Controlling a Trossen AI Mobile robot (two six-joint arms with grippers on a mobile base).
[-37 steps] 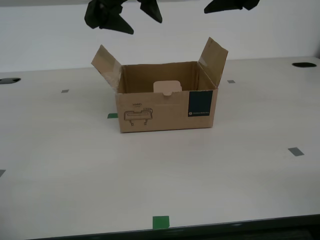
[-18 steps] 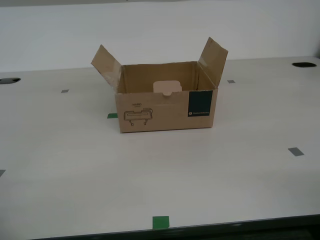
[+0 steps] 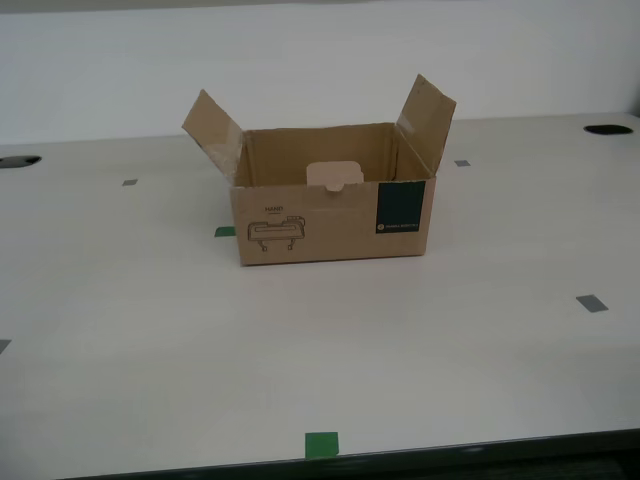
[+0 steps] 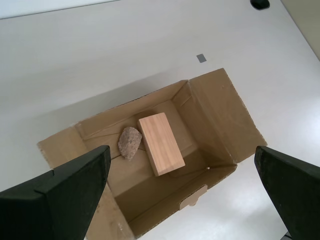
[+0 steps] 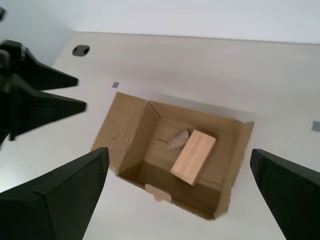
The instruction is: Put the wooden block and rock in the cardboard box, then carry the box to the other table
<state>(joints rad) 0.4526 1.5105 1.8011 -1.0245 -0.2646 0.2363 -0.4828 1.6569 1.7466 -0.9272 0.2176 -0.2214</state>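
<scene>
The cardboard box (image 3: 330, 195) stands on the smooth pale desk (image 3: 420, 340), a little toward the exterior view's left of centre, with its two side flaps raised and its front, bearing the dark teal label (image 3: 401, 209) and a line drawing (image 3: 277, 231), facing the near edge. Both wrist views look down into it: the wooden block (image 4: 160, 143) lies flat on the box floor, and the rock (image 4: 130, 142) rests just beside one long side of it, close enough that I cannot tell whether they touch. My second gripper (image 4: 187, 192) hangs high above the box with its jaws spread wide and nothing between them; my first gripper (image 5: 182, 192) does likewise, jaws released. Small grey tape squares (image 3: 591, 303) and a green tape mark (image 3: 321, 444) dot the desk around the box.
</scene>
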